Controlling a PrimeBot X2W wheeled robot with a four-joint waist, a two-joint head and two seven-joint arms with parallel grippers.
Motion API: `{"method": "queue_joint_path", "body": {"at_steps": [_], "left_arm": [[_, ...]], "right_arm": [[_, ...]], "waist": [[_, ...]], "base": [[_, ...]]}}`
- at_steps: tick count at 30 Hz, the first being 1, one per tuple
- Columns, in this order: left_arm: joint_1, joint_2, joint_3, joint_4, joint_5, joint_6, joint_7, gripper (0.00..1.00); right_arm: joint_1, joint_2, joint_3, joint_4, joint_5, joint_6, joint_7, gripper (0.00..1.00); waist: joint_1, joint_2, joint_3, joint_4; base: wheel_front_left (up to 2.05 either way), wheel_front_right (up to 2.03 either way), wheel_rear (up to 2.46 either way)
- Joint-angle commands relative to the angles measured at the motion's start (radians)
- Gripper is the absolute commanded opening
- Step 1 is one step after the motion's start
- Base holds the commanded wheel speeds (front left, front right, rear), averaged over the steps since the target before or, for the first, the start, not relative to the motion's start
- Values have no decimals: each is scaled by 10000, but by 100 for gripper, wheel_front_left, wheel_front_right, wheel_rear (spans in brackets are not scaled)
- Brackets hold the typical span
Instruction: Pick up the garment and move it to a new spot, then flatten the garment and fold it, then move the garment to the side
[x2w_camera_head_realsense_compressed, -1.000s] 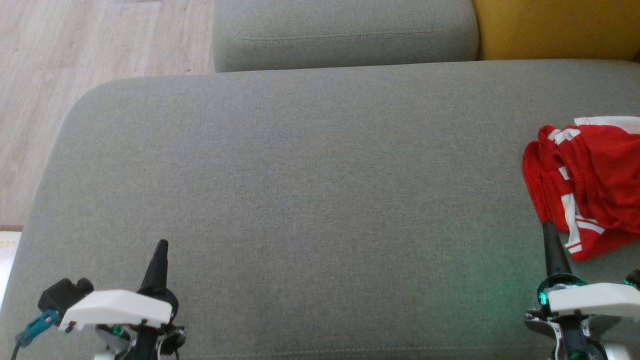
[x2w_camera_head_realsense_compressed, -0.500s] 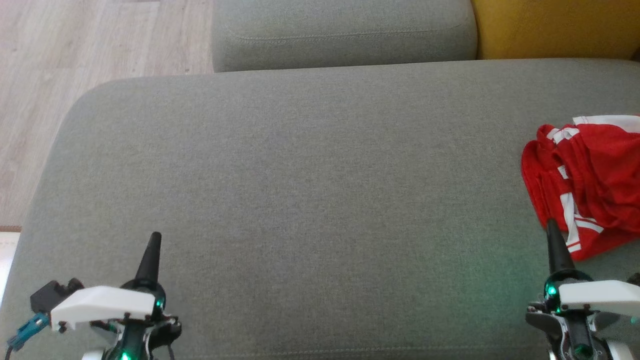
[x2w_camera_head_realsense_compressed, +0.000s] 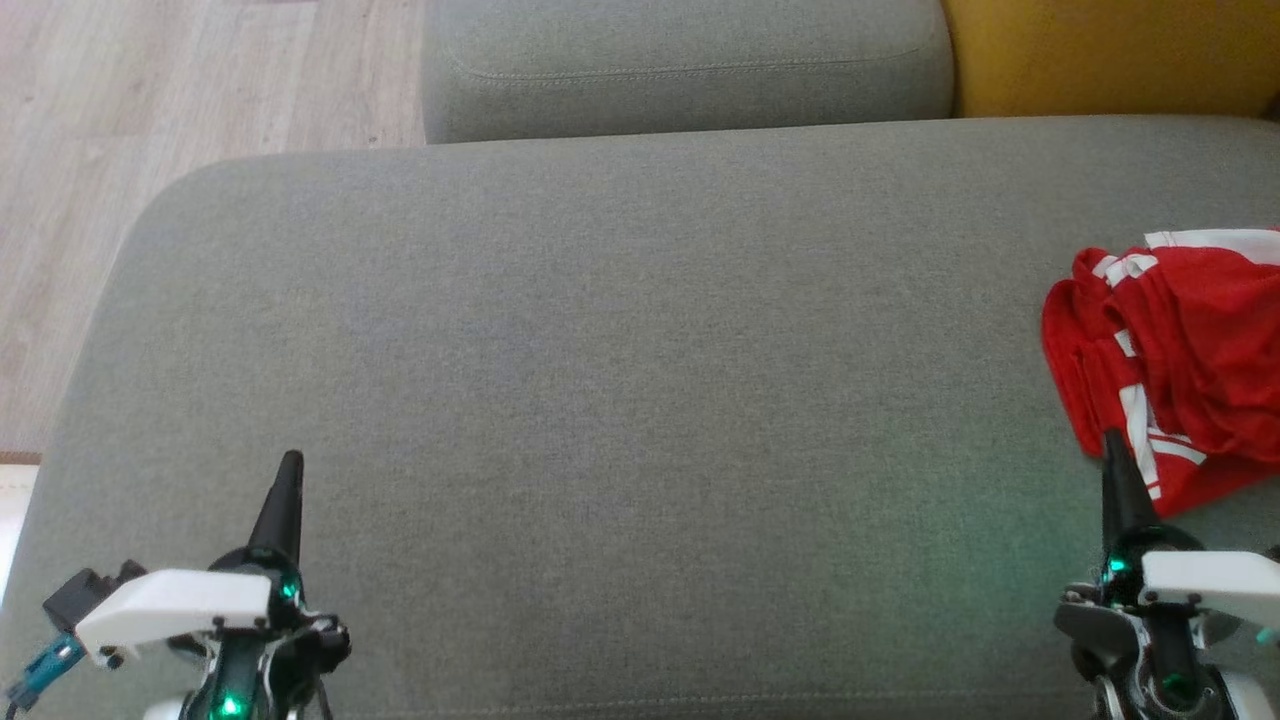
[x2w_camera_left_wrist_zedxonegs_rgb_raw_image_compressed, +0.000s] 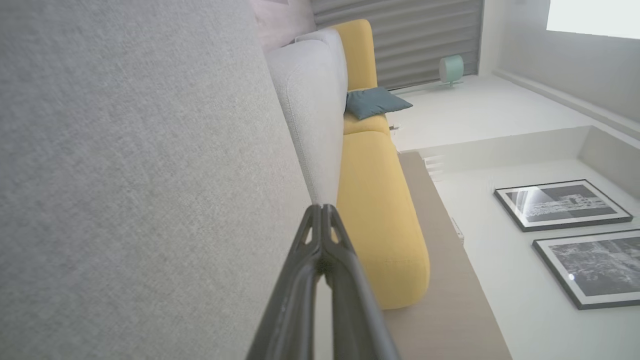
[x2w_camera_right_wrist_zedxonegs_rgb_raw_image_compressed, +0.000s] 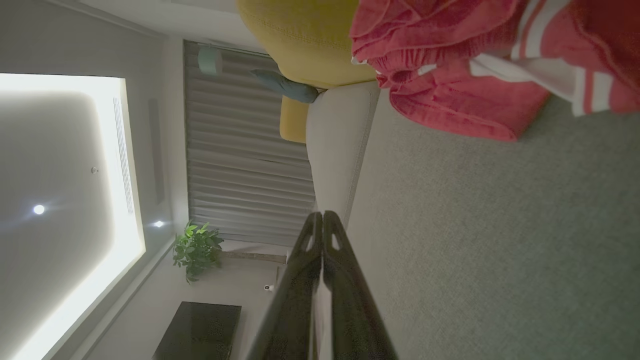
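Observation:
The garment (x2w_camera_head_realsense_compressed: 1180, 360) is red with white stripes and lies crumpled at the right edge of the grey sofa seat (x2w_camera_head_realsense_compressed: 620, 380). In the right wrist view the garment (x2w_camera_right_wrist_zedxonegs_rgb_raw_image_compressed: 465, 65) fills the upper right. My right gripper (x2w_camera_head_realsense_compressed: 1112, 445) is shut, its tip just at the garment's near hem, holding nothing; its fingertips (x2w_camera_right_wrist_zedxonegs_rgb_raw_image_compressed: 322, 216) meet. My left gripper (x2w_camera_head_realsense_compressed: 288, 465) is shut too, low on the left over bare cushion, far from the garment, and the left wrist view shows the left gripper (x2w_camera_left_wrist_zedxonegs_rgb_raw_image_compressed: 321, 209) with its tips pressed together.
A grey back cushion (x2w_camera_head_realsense_compressed: 690, 65) runs along the far side, with a yellow cushion (x2w_camera_head_realsense_compressed: 1110, 55) to its right. Wooden floor (x2w_camera_head_realsense_compressed: 130, 120) lies beyond the seat's left edge. The wide middle of the seat is bare fabric.
Both arms have drawn slightly up and outward in the head view: the left gripper shifted left and its tip rose, the right one shifted a little right. The garment has not moved.

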Motion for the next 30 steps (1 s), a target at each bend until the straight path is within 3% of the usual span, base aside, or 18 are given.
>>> {"method": "queue_joint_path", "body": {"at_steps": [1,15,30], "left_arm": [[-587,39,443,-271,-315,-148,99,0],[-774,-123,964,-130,-1964,-500,478,0],[-778,-160,1015,-128,-1921,-500,520,0]], "right_arm": [[-567,-229,141,-229,359,34,98,0],[-881,-224,61,129,2027,39,178,0],[-885,-190,13,132,1987,39,216,0]], "waist": [[-1,0,1,-3],[-1,0,12,-34],[-1,0,12,-34]], "base": [[0,0,0],[0,0,0],[0,0,0]]}}
